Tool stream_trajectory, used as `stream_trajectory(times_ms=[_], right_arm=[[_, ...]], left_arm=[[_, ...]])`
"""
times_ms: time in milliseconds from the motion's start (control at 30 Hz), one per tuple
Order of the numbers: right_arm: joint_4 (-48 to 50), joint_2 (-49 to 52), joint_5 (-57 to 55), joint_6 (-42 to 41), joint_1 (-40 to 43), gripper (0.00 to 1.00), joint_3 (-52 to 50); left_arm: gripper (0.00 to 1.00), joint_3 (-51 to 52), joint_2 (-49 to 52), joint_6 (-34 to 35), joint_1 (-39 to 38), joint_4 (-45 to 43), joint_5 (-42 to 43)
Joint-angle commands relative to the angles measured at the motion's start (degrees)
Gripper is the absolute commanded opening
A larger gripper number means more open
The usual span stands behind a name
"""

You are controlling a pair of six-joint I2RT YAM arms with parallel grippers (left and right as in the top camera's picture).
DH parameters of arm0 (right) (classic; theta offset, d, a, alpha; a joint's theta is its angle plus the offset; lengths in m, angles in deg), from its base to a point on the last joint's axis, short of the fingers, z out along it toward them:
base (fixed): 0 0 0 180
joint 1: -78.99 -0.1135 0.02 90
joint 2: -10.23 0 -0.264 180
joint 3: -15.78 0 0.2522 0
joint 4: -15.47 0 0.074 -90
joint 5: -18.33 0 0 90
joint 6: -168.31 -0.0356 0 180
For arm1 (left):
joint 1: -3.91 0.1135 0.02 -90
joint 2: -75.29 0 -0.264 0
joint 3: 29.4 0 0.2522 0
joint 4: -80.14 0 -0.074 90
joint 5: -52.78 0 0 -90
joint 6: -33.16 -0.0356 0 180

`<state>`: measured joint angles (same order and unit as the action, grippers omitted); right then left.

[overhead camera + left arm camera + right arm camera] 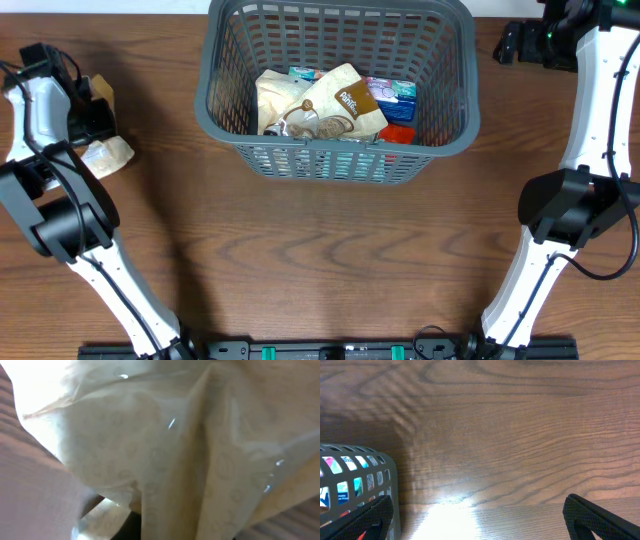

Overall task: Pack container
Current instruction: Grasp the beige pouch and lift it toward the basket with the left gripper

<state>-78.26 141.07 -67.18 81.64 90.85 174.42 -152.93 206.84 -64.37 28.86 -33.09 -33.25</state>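
Observation:
The container (222, 110), a dark grey lattice basket, stands at the top middle of the table. In it lie a large beige pouch (320, 100), a blue-and-pink packet (392, 92) and a red packet (398, 133). At the far left my left gripper (92, 128) is down on a pale beige snack packet (108, 155). That packet (165, 450) fills the left wrist view, pressed close against the jaws, and the gripper is shut on it. My right gripper (512, 42) hangs open at the top right, beside the container's corner (370, 467). Nothing lies between its fingers (600, 520).
A small brown part of the held packet (102, 93) lies just behind the left gripper near the table's left edge. Both white arms rise from a rail along the front edge. Bare wood shows in front of the container.

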Motion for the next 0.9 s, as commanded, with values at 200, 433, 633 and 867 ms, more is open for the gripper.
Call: stream_trajectory(times_ms=[200,433,633,867], right_arm=[[-0.24,-0.11,0.44,-0.66,-0.26,0.99,-0.28],[-0.61,-0.11,0.46,-0.42,-0.26,0.99,-0.28],[-0.81,-0.11,0.46,-0.24,-0.26,0.99,-0.28],[-0.94,-0.11,0.46,-0.24,-0.26,0.99,-0.28]], left_arm=[[0.06,0.13,-17.68,2.32,-2.16,5.25,1.49],[0.06,0.13,-33.33,2.25,-6.25,5.01,5.01],[0.06,0.13,-45.90,-6.91,-18.38,2.80,6.08],[0.06,0.13,-53.77,-23.74,-38.25,-5.09,6.10]])
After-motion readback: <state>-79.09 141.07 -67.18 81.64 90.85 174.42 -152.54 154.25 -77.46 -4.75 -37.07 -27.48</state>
